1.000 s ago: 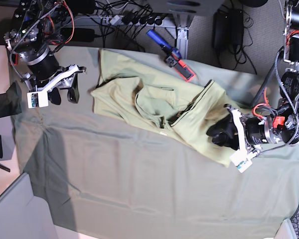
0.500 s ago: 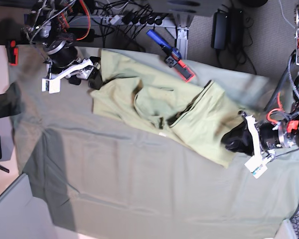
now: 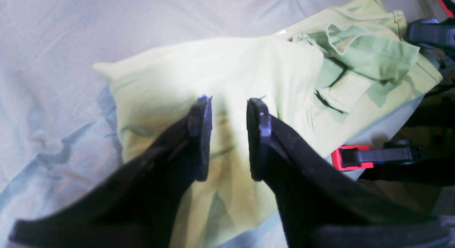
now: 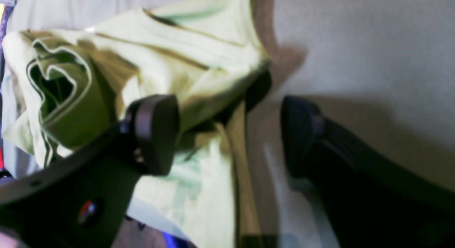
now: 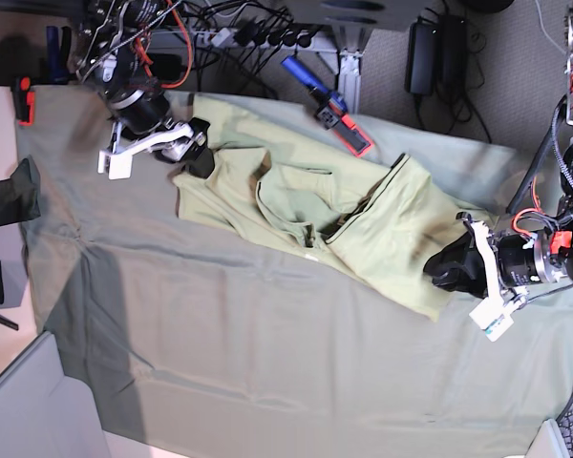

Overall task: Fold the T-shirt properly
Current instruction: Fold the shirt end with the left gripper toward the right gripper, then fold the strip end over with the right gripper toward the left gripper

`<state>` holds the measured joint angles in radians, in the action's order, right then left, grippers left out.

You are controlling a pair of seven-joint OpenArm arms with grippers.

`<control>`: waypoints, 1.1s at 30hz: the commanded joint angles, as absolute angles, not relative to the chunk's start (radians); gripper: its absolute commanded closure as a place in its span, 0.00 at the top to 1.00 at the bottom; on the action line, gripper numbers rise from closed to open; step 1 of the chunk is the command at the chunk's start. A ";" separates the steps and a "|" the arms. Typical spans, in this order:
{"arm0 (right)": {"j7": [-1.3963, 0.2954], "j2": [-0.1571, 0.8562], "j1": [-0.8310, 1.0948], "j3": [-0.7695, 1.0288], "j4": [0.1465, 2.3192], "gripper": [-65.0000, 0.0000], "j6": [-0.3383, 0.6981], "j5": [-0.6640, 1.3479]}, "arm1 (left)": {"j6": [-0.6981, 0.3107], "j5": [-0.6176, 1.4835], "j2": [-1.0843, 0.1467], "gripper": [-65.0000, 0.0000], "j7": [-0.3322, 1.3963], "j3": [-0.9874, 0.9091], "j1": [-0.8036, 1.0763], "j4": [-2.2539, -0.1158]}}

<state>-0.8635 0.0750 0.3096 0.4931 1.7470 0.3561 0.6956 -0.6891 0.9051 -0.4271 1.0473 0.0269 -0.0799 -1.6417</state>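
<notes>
1. Grey-green cloth (image 5: 267,363) covers the table; shirt (image 5: 315,210) lies crumpled across its middle
2. Left gripper (image 3: 229,134), jaws parted, hovers over the shirt's body
3. Right gripper (image 4: 229,134), jaws wide, sits at the far corner, holding nothing yet

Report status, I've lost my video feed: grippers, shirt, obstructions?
Left gripper open over pale yellow-green cotton T-shirt. Right gripper open, straddling its edge. Shirt crumpled, unfolded. Red-and-black clamp beside it.

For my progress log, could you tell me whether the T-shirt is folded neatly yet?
Not yet: the T-shirt lies crumpled, with loose bunched folds.
</notes>
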 commanded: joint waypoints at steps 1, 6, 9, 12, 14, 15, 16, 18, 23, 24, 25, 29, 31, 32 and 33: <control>-0.865 0.082 0.311 0.487 1.756 0.68 0.422 0.707 | -0.698 0.924 -0.438 0.26 1.029 0.022 -0.096 -1.660; -0.865 0.081 0.311 0.432 1.756 0.68 0.426 0.710 | -0.698 0.924 -0.438 0.26 1.029 0.022 -0.096 -1.660; -0.864 0.069 0.311 0.412 1.756 0.54 0.425 0.707 | -0.698 0.924 -0.438 0.26 1.029 0.022 -0.097 -1.660; -0.852 0.057 0.311 0.411 1.756 0.21 0.424 0.707 | -0.698 0.924 -0.438 0.26 1.030 0.022 -0.097 -1.660; -0.822 0.058 0.311 0.411 1.756 0.04 0.424 0.699 | -0.698 0.924 -0.438 0.26 1.030 0.022 -0.097 -1.660; -0.803 0.058 0.311 0.411 1.756 0.00 0.424 0.683 | -0.698 0.925 -0.438 0.26 1.029 0.022 -0.097 -1.660; -0.787 0.059 0.311 0.411 1.756 0.00 0.425 0.661 | -0.698 0.924 -0.438 0.26 1.030 0.022 -0.097 -1.660; -0.756 0.067 0.311 0.414 1.756 0.00 0.425 0.624 | -0.698 0.924 -0.439 0.26 1.030 0.019 -0.097 -1.660; -0.714 0.130 0.304 0.476 1.756 0.00 0.424 0.573 | -0.698 0.938 -0.442 0.26 1.036 -0.034 -0.097 -1.660; -0.714 0.150 0.302 0.494 1.756 0.00 0.424 0.559 | -0.698 0.958 -0.447 0.26 1.037 -0.053 -0.097 -1.660; -0.714 0.173 0.302 0.516 1.756 0.00 0.424 0.552 | -0.698 0.979 -0.454 0.26 1.037 -0.072 -0.097 -1.660; -0.715 0.270 0.302 0.616 1.756 0.00 0.424 0.553 | -0.698 1.016 -0.481 0.26 1.041 -0.135 -0.097 -1.660; -0.719 0.315 0.302 0.667 1.756 0.00 0.423 0.572 | -0.698 1.021 -0.492 0.26 1.046 -0.146 -0.097 -1.660; -0.725 0.338 0.302 0.690 1.756 0.00 0.423 0.603 | -0.698 1.021 -0.496 0.26 1.047 -0.145 -0.097 -1.660; -0.740 0.357 0.302 0.709 1.756 0.00 0.423 0.651 | -0.698 1.021 -0.496 0.26 1.049 -0.145 -0.097 -1.660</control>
